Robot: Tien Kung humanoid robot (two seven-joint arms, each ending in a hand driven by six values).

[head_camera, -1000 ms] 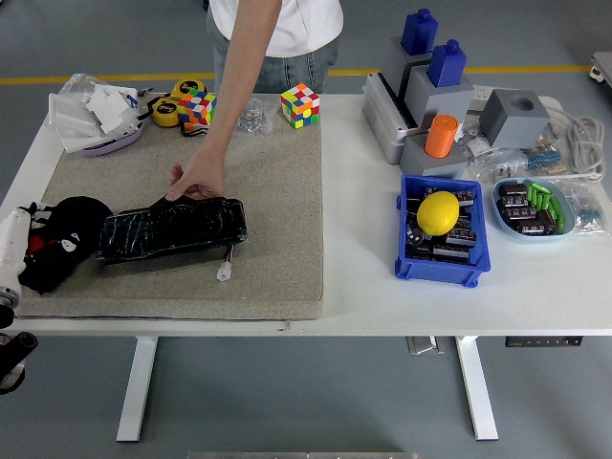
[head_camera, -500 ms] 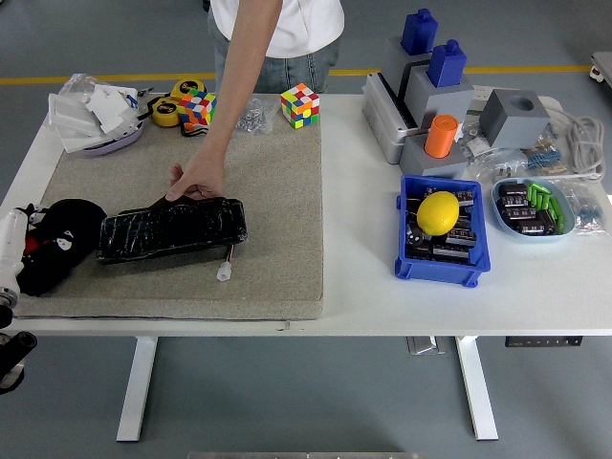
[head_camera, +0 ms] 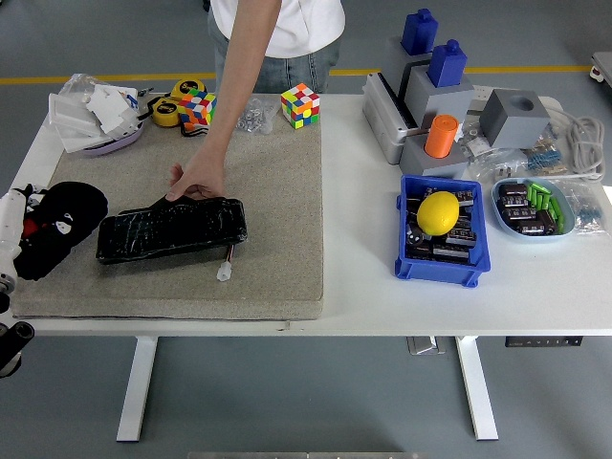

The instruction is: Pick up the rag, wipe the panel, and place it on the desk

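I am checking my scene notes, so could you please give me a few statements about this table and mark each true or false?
1. A person's hand rests on the far edge of the black panel. True.
2. The black rag lies on the blue bin. False: it is at the mat's left end, by the left hand.
3. A yellow ball sits in the blue bin. True.
4. The panel lies on bare white table. False: it lies on the tan mat.
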